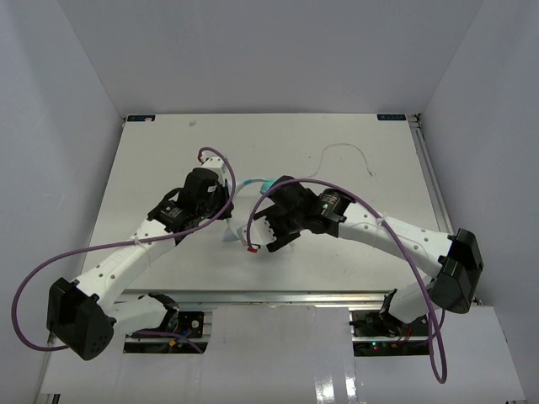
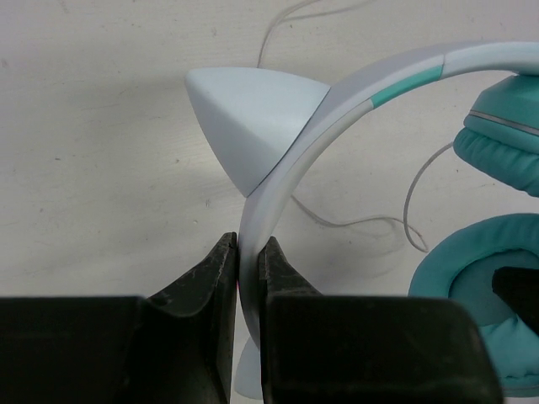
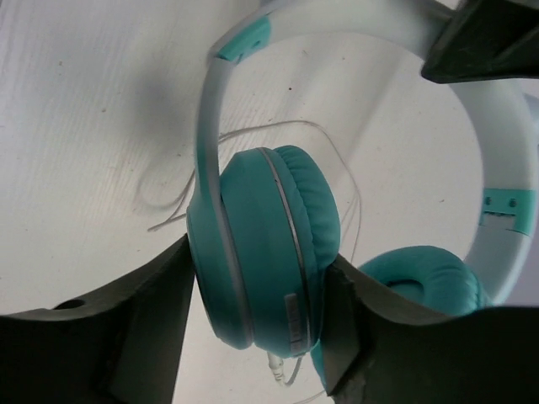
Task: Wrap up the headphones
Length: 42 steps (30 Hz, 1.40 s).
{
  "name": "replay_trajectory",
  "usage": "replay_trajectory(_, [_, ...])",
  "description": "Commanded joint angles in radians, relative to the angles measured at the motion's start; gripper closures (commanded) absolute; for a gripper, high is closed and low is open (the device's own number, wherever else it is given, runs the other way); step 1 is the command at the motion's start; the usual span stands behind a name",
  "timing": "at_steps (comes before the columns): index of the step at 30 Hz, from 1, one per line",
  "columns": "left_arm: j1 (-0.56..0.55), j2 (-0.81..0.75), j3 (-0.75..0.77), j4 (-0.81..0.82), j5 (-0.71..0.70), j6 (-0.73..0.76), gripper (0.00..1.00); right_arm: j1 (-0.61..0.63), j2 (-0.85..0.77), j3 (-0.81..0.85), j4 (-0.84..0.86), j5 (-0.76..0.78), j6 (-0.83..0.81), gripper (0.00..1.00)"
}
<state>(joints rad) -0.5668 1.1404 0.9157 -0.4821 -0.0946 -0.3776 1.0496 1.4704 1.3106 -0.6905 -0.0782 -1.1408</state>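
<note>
Starting at the left, the left end effector [image 2: 247, 252] is pressed together on the headband [image 2: 337, 118], pinching the thin pale band edge-on between its two dark fingers [image 2: 210, 286]. Just above that pinch, a pale pointed ear-shaped piece [image 2: 244, 118] juts from the outer side of the headband.

The headphones [image 1: 265, 187] sit between the two arms over the middle of the bench [image 1: 168, 151]. I cannot tell whether any part of them rests on it.

To the right of the headband's arc, the right end effector [image 3: 259, 269] is partly spread. It straddles one teal ear cup [image 3: 269, 236] with a finger beside each face, and it is closing on that cup. The second ear cup [image 3: 421, 278] hangs free just beside it, under the headband's other end.

Further right, the thin white cord [image 1: 349, 151] lies slack on the bench. It trails away from the headband toward the far right in one loose curve, and its free end is well apart from both arms. The right wrist view shows more of it looping on the bench under the straddled cup.

The next move seems to turn on that cord. Its long axis runs away from the headband to the far right, so the right arm is the nearer one. Both end effectors are occupied, though, so one would have to move away before it could gather the cord. The left pinch alone looks able to keep hold of the headband, but the free cups may swing.
</note>
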Motion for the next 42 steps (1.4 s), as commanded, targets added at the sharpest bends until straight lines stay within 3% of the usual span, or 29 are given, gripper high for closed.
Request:
replay_trajectory(1, [0.007,-0.015,0.072,0.025,-0.038,-0.095,1.0,0.008,-0.035,0.007,-0.016,-0.025,0.048,0.57])
replay_trajectory(3, [0.012,-0.008,0.077,0.023,-0.058,-0.142,1.0,0.009,-0.046,0.009,0.01,-0.043,0.106,0.72])
replay_trajectory(7, [0.022,0.007,0.084,0.025,-0.088,-0.237,1.0,0.012,-0.043,0.013,0.058,-0.072,0.259,0.89])
replay_trajectory(13, [0.027,0.028,0.093,0.05,-0.086,-0.309,1.0,0.012,-0.011,0.052,0.098,-0.06,0.487,0.92])
replay_trajectory(14, [0.027,0.028,0.092,0.06,-0.083,-0.31,1.0,0.01,-0.008,0.061,0.096,-0.067,0.502,0.9])
replay_trajectory(15, [0.027,0.028,0.092,0.066,-0.078,-0.304,1.0,0.01,-0.004,0.067,0.093,-0.081,0.502,0.77])
replay_trajectory(18, [0.027,0.014,0.075,0.116,-0.03,-0.236,1.0,0.01,-0.016,0.089,0.075,-0.153,0.458,0.13])
replay_trajectory(19, [0.027,0.007,0.07,0.127,-0.02,-0.196,1.0,0.01,-0.035,0.094,0.07,-0.174,0.416,0.08])
replay_trajectory(24, [0.027,-0.01,0.047,0.121,-0.008,-0.057,1.0,-0.049,-0.114,0.226,0.005,-0.328,0.24,0.1])
replay_trajectory(31, [0.027,-0.079,-0.023,0.115,0.038,0.048,1.0,-0.337,-0.098,0.47,-0.069,-0.578,0.185,0.1])
replay_trajectory(37, [0.027,-0.166,-0.04,0.118,0.132,0.079,1.0,-0.639,-0.092,0.335,-0.071,-1.016,0.067,0.09])
replay_trajectory(42, [0.027,-0.211,-0.01,0.118,0.155,0.029,1.0,-0.686,-0.121,0.097,-0.121,-1.143,-0.128,0.09])
